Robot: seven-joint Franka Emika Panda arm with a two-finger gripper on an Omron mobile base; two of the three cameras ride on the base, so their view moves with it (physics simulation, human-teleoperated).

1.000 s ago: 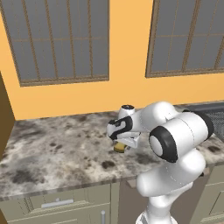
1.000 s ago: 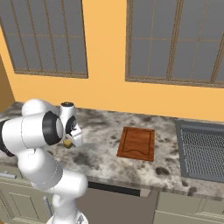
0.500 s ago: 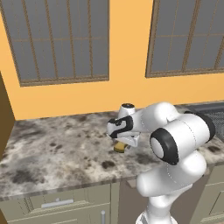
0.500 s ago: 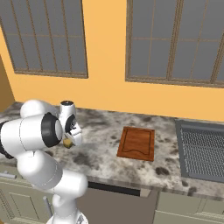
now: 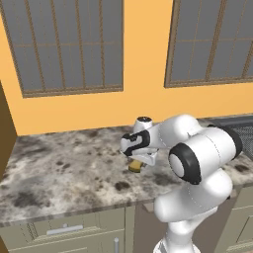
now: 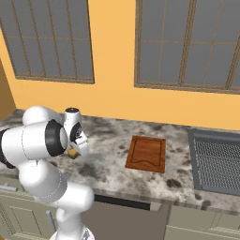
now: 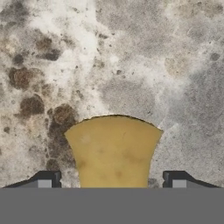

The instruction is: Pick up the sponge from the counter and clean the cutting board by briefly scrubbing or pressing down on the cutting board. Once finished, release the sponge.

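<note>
Jaws slightly narrower than before, still apart astride sponge [image 7: 113, 153] on mottled counter [image 7: 131, 57].

The white arm is folding forward at the elbow and pointing its gripper [image 7: 112, 181] straight down, jaws standing wide apart, one dark fingertip [image 7: 46, 180] at either side.

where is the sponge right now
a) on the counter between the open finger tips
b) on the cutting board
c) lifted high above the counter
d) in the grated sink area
a: the sponge lies on the mottled counter with the gripper straddling it, a finger tip on each side and gaps to both; the cutting board sits apart with nothing on it.
</note>
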